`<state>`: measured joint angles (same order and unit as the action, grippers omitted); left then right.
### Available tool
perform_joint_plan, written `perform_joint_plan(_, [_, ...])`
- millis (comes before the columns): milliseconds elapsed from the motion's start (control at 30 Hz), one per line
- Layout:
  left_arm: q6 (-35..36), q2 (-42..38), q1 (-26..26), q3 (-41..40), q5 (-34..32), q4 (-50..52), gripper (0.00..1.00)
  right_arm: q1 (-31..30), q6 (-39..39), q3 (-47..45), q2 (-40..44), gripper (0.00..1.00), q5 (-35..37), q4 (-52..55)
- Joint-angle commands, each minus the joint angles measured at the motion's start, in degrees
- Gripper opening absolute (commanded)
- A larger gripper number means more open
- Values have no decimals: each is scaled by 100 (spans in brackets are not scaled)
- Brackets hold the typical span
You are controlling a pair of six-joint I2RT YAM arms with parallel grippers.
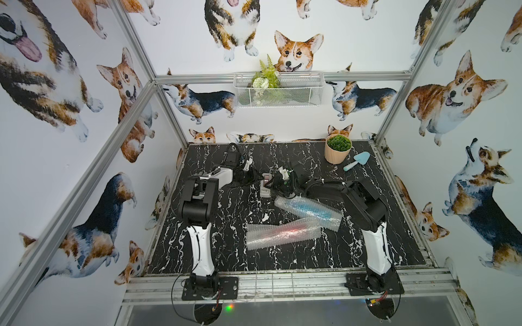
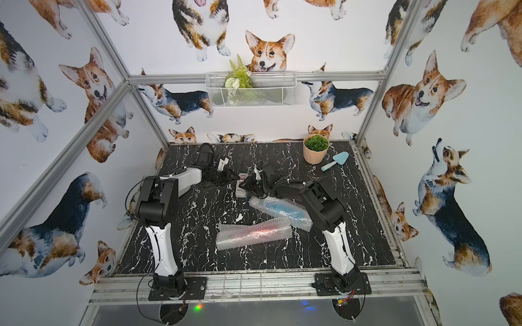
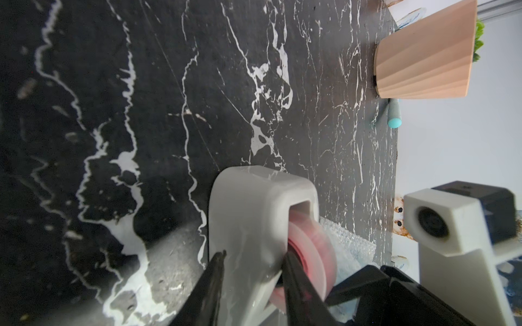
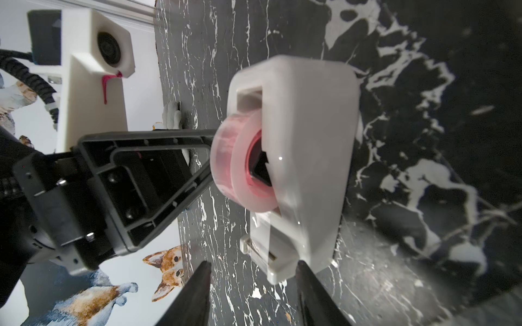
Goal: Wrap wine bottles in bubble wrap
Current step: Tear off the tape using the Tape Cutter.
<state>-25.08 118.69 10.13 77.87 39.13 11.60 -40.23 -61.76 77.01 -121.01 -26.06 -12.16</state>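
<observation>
Both bottles lie rolled in wrap (image 1: 255, 240) on the bench (image 1: 226, 262). The blue bottle (image 1: 308, 210) is near the right gripper (image 4: 254, 265), toward that arm's base. The red bottle (image 1: 282, 230) lies further back the same way, and its wrap touches the blue one's wrap. No gripper holds a bottle.

Both grippers are at the dispenser (image 4: 310, 141). The left gripper (image 3: 252, 254) has one finger outside the dispenser wall and one inside the hole of the tape (image 4: 240, 169). The wall sits between them, but I cannot tell if they pinch it tight. The right gripper is apart, with the cutter end of the dispenser just in front of its tips.

Here is what could go wrong:
- I see no tape on the wraps, so they may spring open.
- If the left gripper pinches badly, the dispenser may slide or tip when the tape gets pulled.
- The finger in the hole may stop the tape from turning, or push it out.
- The tape end is clear and hard to see, so the right gripper may grab the cutter and miss it.
- The two grippers are very near and may bump.
- The right arm hangs over the blue bottle and may knock it.
</observation>
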Motion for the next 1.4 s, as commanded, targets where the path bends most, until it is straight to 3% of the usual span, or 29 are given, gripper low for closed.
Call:
perform_joint_plan(0, [7,62,7,27,33,-1,36,-11,-255,125,-102,47,-144,-374])
perform_joint_plan(300, [3,144,9,-2,50,1,33,-3,-396,235,-309,43,-250,-432])
perform_joint_plan(833, [78,189,13,18,20,113,32,23,-1351,-38,-550,33,-391,-1745])
perform_joint_plan(1367, [139,251,25,80,16,206,33,18,-1664,-387,-486,7,-391,-2299])
